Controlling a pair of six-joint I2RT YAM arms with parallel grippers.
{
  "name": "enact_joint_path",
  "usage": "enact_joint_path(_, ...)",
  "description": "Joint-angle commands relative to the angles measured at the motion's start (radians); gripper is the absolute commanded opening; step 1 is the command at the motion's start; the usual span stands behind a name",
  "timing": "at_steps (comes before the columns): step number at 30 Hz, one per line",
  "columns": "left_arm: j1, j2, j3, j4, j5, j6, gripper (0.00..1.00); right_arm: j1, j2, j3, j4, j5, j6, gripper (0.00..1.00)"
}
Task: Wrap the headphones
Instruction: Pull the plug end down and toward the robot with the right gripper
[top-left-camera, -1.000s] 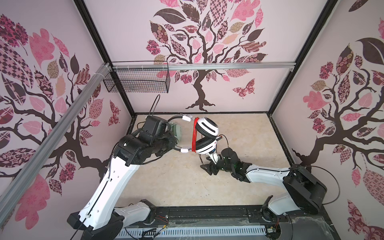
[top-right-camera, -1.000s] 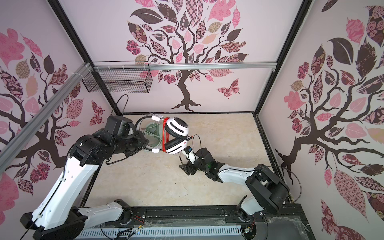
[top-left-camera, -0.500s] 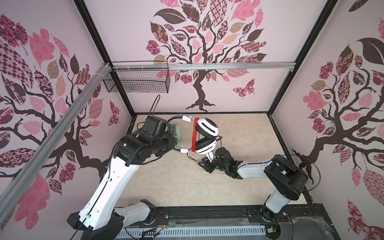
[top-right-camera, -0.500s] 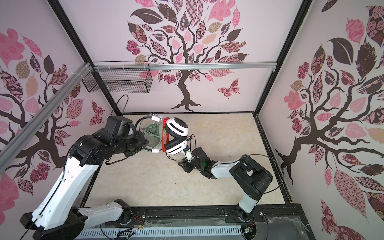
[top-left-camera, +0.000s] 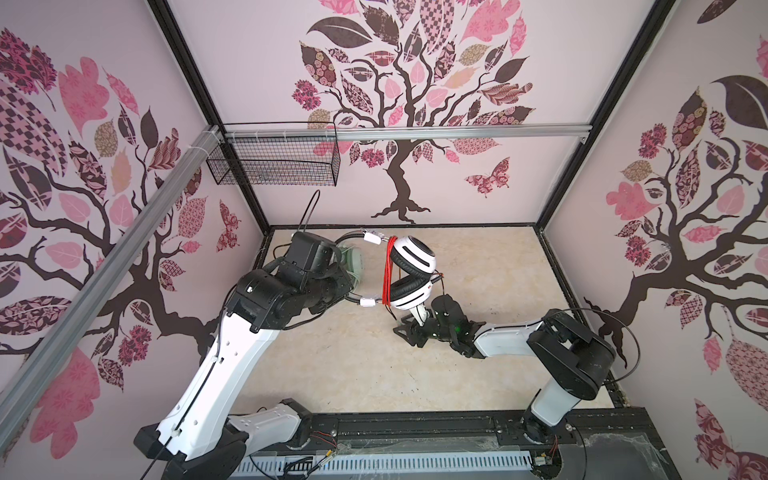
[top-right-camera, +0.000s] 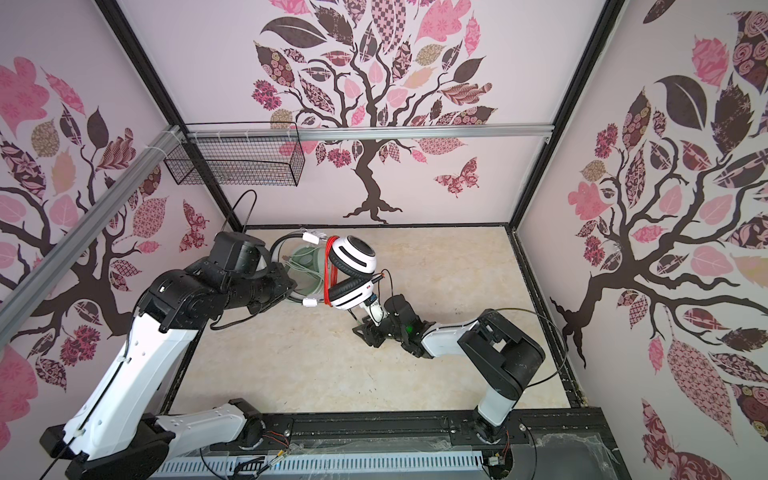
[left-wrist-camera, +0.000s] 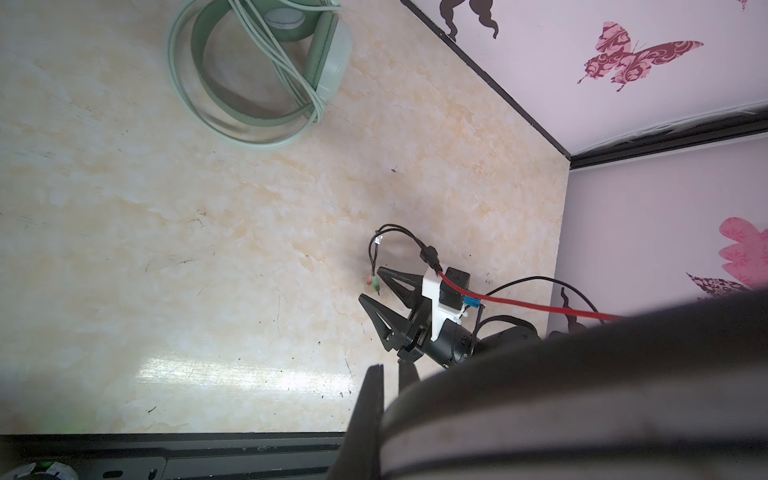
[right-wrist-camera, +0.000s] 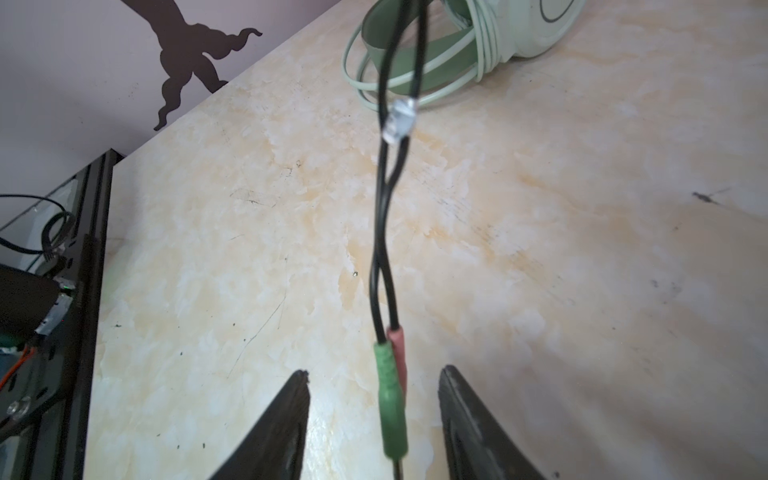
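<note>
Hanging above marbled beige table (top-left-camera: 353, 374): white-and-black headphones (top-left-camera: 413, 257) with glossy round cups, orange-red cable (top-left-camera: 388, 270) coiled round thin black headband. Headband clamped in left gripper (left-wrist-camera: 388, 384). Right wrist view shows right gripper (right-wrist-camera: 376, 374) half open, holding nothing, green plug (right-wrist-camera: 388, 399) and pink plug (right-wrist-camera: 397, 345) dangling between pointed black fingers. On table: mint-green headphones (left-wrist-camera: 328, 54), pale cable wrapped round them.

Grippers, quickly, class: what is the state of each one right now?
Left gripper: shut on the white-and-black headphones, held off the table.
Right gripper: open, jaws either side of the hanging cable plugs, not gripping.
</note>
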Motion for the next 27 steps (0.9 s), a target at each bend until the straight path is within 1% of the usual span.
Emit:
enact_joint_path(1, 0.002, -0.024, 0.057, 0.067, 0.015, -0.012, 0.00, 0.004, 0.039, 0.034, -0.014, -0.025, -0.010, 0.43)
enact_joint_path(2, 0.002, -0.025, 0.057, 0.068, 0.014, -0.013, 0.00, 0.004, 0.040, 0.029, -0.005, -0.028, -0.005, 0.33)
enact_joint_path(3, 0.001, -0.025, 0.058, 0.066, 0.012, -0.012, 0.00, 0.004, 0.039, 0.024, 0.002, -0.036, -0.002, 0.18)
enact_joint_path(4, 0.002, -0.025, 0.057, 0.066, 0.013, -0.012, 0.00, 0.004, 0.036, 0.020, 0.005, -0.037, 0.002, 0.07)
enact_joint_path(5, 0.002, -0.025, 0.059, 0.065, 0.011, -0.012, 0.00, 0.004, 0.034, 0.014, 0.007, -0.035, 0.008, 0.00)
enact_joint_path(11, 0.002, -0.023, 0.060, 0.063, 0.000, -0.011, 0.00, 0.004, -0.022, -0.059, 0.026, -0.024, 0.038, 0.00)
enact_joint_path(15, 0.003, -0.022, 0.056, 0.049, -0.045, -0.025, 0.00, 0.027, -0.104, -0.098, -0.064, 0.007, 0.060, 0.00)
enact_joint_path(17, 0.003, -0.024, 0.049, 0.048, -0.068, -0.038, 0.00, 0.058, -0.150, -0.111, -0.123, 0.043, 0.060, 0.00)
enact_joint_path(22, 0.002, -0.027, 0.030, 0.070, -0.064, -0.064, 0.00, 0.172, -0.237, -0.120, -0.270, 0.145, 0.101, 0.00)
enact_joint_path(27, 0.003, -0.030, 0.000, 0.092, -0.044, -0.092, 0.00, 0.283, -0.252, -0.096, -0.353, 0.204, 0.168, 0.00)
